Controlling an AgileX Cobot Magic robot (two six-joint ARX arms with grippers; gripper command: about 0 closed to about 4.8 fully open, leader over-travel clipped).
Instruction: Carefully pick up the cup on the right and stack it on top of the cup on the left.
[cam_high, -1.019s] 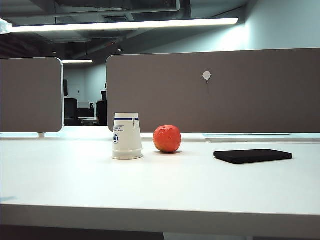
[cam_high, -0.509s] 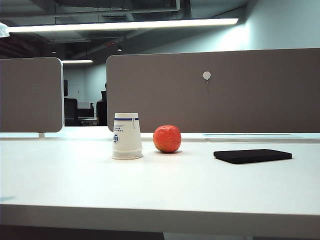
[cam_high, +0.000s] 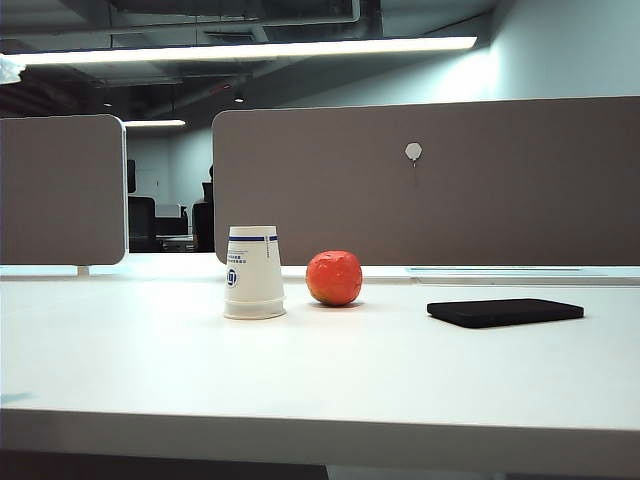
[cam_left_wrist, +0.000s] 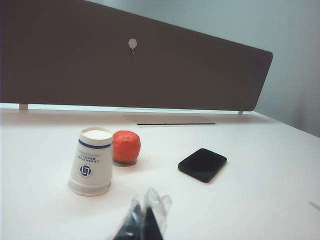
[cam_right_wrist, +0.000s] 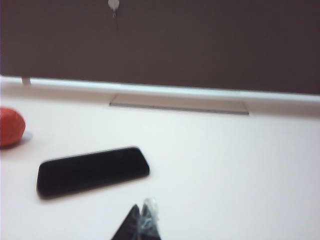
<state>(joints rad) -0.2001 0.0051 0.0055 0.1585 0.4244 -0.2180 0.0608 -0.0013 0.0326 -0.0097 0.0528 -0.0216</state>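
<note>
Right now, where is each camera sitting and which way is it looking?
Exterior view: low at the table's near edge, facing the partition; no robot parts show.
Left wrist view: above the table, looking down at the upside-down paper cup; shut left gripper tips show.
Right wrist view: above the table, looking at the black phone; shut right gripper tips show.
All three share the red tomato and the phone.

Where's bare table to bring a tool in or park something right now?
Open table lies in front of the upside-down cup, tomato and phone, and left of the cup. A passable gap sits between tomato and phone. Cup and tomato stand close together. Left tool and right tool, both shut, hang back near the front.
</note>
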